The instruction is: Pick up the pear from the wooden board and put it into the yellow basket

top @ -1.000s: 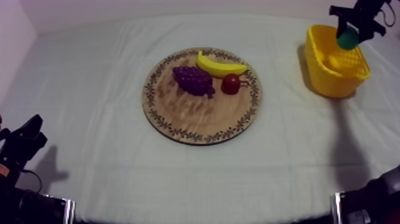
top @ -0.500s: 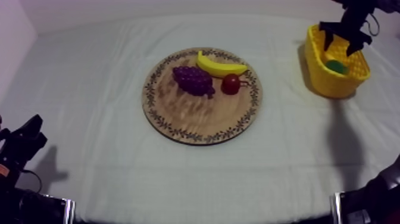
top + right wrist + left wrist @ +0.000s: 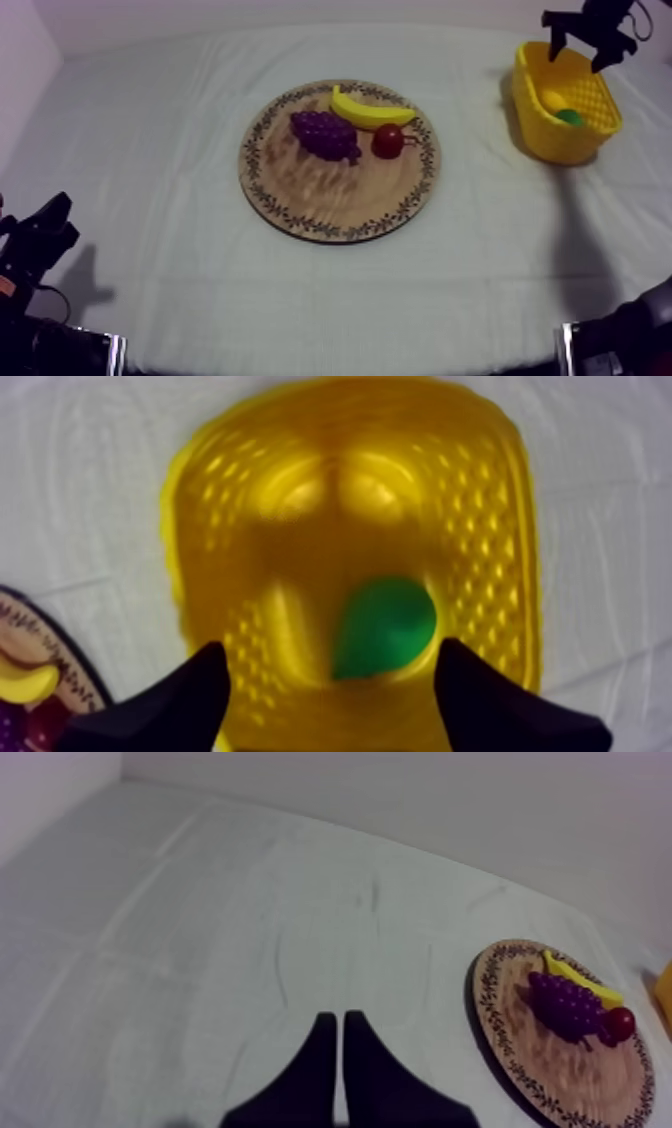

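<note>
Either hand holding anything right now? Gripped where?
Nothing is held. The right hand is open above the yellow basket, with the pear lying loose inside it. The left hand is shut on nothing.

Seen from above, a banana (image 3: pixel 370 110) lies a little above and right of the frame's centre, its curve running from upper left to lower right. A dark purple bunch of grapes (image 3: pixel 325 134) lies just below and left of it, close against its underside. A small red fruit (image 3: pixel 388 141) sits just right of the grapes, under the banana's right end. The desk (image 3: pixel 150 200) wears a grey-white cloth with faint creases.
</note>
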Action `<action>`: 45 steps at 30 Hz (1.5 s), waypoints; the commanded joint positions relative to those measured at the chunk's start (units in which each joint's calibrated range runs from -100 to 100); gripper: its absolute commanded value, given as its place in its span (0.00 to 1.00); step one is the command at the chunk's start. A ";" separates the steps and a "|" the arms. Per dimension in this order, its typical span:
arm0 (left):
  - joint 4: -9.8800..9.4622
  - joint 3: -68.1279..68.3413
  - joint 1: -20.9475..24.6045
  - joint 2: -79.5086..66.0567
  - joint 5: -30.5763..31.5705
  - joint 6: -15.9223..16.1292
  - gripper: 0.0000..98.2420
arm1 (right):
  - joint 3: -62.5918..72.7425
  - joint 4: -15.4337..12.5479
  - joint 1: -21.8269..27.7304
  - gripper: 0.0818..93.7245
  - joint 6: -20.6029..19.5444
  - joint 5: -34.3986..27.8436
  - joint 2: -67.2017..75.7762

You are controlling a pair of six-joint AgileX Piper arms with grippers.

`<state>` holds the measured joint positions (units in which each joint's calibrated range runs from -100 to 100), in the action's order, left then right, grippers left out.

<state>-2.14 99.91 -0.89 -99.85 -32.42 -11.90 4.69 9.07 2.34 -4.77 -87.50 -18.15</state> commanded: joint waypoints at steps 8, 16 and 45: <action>-0.03 -0.02 -0.01 0.02 0.00 0.01 0.00 | -11.12 1.33 -5.71 0.59 -3.55 4.45 20.68; -0.03 -0.02 -0.01 0.02 0.00 0.01 0.00 | -23.92 1.54 -10.20 0.47 -6.04 13.17 37.00; -0.03 -0.02 -0.01 0.02 0.00 0.01 0.00 | -83.72 -10.95 -10.44 0.00 10.71 43.72 97.13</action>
<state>-2.14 99.91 -0.89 -99.85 -32.42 -11.90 -72.71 -1.23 -8.15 3.53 -43.99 72.40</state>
